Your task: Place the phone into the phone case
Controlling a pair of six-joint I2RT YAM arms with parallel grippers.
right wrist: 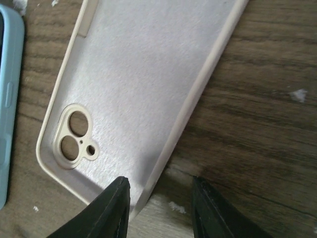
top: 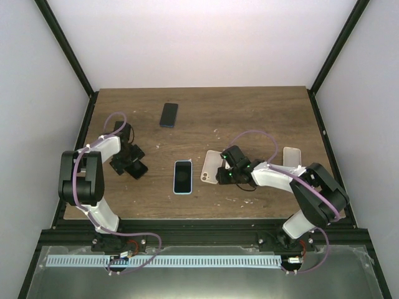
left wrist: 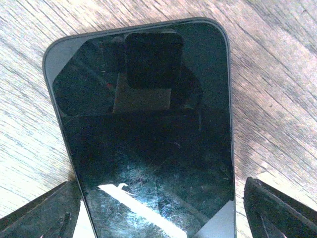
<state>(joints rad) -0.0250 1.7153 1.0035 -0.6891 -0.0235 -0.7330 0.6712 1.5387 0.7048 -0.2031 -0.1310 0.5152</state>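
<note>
Phone [left wrist: 148, 124]: dark, glossy face up, lying flat on the wooden table [top: 249, 118] at its left side. My left pincer [left wrist: 162, 182] hangs low over one end of it, released. The two fingers stand wide, one on each long side of the phone, and neither presses it as far as the wrist view shows.

Case [right wrist: 143, 74]: cream, lying open side up just right of the table's middle, well apart from the phone. Its lining and camera cutout face upward and nothing lies in it. My right pincer [right wrist: 159, 181] is down at the cutout end, at the corner away from the cutout, jaws part-way apart and astride the rim of one long side. One finger is over the lining, the other over bare wood. The gap is wider than the rim, so I judge it not clenched.

Surroundings: a blue-cased phone [top: 182, 177], dark face up, lies between phone and case. A spare dark phone [top: 169, 114] lies toward the far edge, and a spare pale case [top: 292, 156] at the right.

Progress: early, by my reading. The phone is neither grasped nor lifted, and the case is unfilled. What is left is to close on the phone, carry it right past the blue-cased one, line it up with the cutout end, and press it in while the case is steadied.
</note>
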